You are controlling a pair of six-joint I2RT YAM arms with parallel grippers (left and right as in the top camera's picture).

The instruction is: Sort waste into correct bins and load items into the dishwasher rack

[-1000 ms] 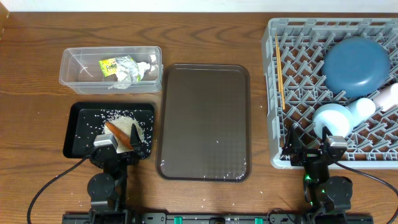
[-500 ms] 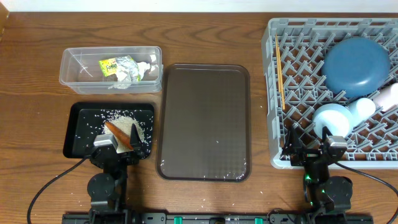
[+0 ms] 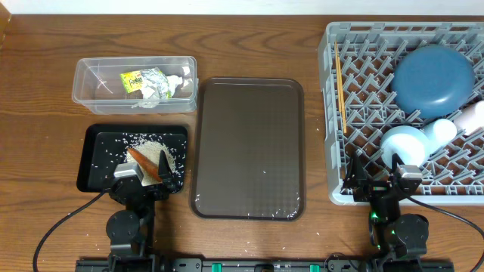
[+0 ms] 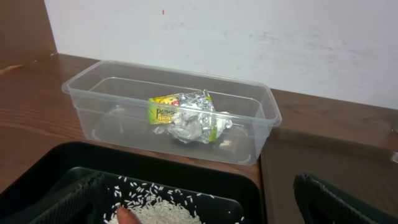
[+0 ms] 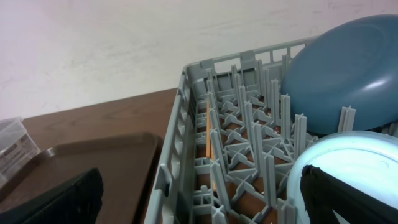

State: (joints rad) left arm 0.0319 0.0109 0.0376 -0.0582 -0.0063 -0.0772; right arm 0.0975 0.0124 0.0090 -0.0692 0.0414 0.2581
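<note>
widely open, left fingers (image 4: 62,200) frame the rice (image 4: 158,213); open right fingers (image 5: 348,199) edge the bowl (image 5: 348,155).

Open passage above the flat brown tray (image 3: 249,143); hemmed right by the rack (image 3: 330,113) wall, left by the tub (image 3: 134,60).

Can't read the wrapper (image 4: 163,112) print, way too small. Only catching the carrot (image 4: 126,216) tip at the left wrist view's bottom edge. Losing the right side of the rack (image 3: 370,68) and a white cup (image 3: 473,115) off the overhead frame. Same deal with the bowl (image 5: 348,168) in the right wrist view.
</note>
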